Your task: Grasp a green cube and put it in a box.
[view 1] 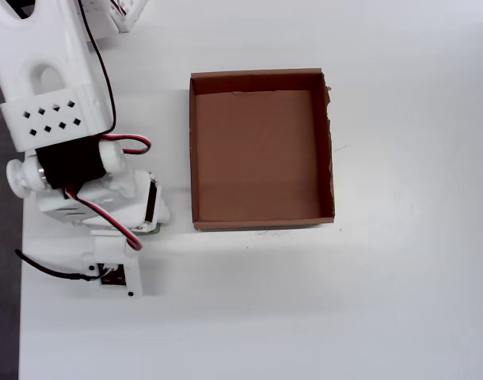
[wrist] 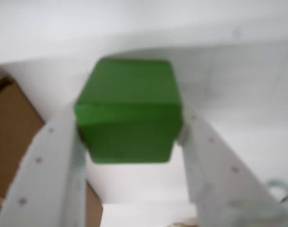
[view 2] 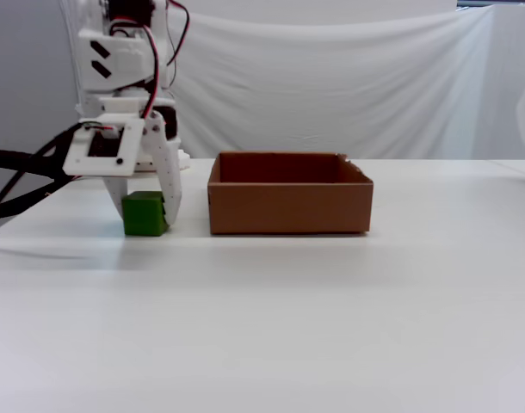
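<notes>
In the wrist view we see the green cube (wrist: 129, 109) sitting squarely between the two white fingers (wrist: 54, 175) of the gripper (wrist: 130, 130), one finger pressed against its left face and the other meeting its right face, so we read the fingers as clamped on the cube. The picture is soft, and we cannot make out fine detail at the contact lines. Behind the left finger in that view, a brown patch of the box (wrist: 12, 137) shows at the frame's left edge. In the fixed view the cube (view 2: 144, 213) is low at the table (view 2: 331, 310), between the fingers (view 2: 169, 194), with the near finger running down its right side; we cannot tell whether its underside touches the surface or hangs just above it. The gripper (view 2: 146, 215) points straight down from the white arm (view 2: 116, 60), with red and black wires (view 2: 155, 52) looping along it. The box (view 2: 288, 205) stands just beside the fingers on their right in this view, apart from them, its floor hidden by the near wall. In the overhead view the arm (view 1: 59, 142) covers the cube and fingertips almost entirely, and the box (view 1: 195, 158) lies to the right of the arm, its brown floor bare.
</notes>
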`<action>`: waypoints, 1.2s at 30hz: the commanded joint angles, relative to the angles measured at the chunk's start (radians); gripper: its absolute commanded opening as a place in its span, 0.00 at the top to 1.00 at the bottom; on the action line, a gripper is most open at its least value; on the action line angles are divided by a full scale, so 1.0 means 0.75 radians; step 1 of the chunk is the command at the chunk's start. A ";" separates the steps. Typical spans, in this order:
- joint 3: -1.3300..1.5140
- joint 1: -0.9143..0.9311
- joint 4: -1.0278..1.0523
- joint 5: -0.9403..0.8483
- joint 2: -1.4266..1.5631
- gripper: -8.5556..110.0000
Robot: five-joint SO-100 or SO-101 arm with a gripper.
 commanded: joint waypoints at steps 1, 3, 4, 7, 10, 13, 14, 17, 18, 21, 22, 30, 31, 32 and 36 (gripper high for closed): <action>-0.072 -0.020 0.020 -0.008 0.051 0.80; -0.072 -0.020 0.031 -0.006 0.065 0.80; -0.072 -0.020 0.037 -0.004 0.076 0.80; -0.070 -0.020 0.065 0.000 0.131 0.81; -0.059 -0.031 0.129 0.014 0.270 0.81; -0.057 -0.049 0.188 0.022 0.350 0.81; -0.057 -0.059 0.207 0.027 0.374 0.81; -0.057 -0.106 0.260 0.059 0.452 0.81; -0.063 -0.125 0.276 0.072 0.477 0.81; -0.086 -0.190 0.323 0.112 0.526 0.81; -0.094 -0.215 0.337 0.125 0.536 0.81; -0.188 -0.448 0.493 0.221 0.524 0.81; -0.198 -0.481 0.522 0.227 0.511 0.81; -0.209 -0.517 0.542 0.241 0.499 0.81; -0.237 -0.630 0.571 0.311 0.423 0.81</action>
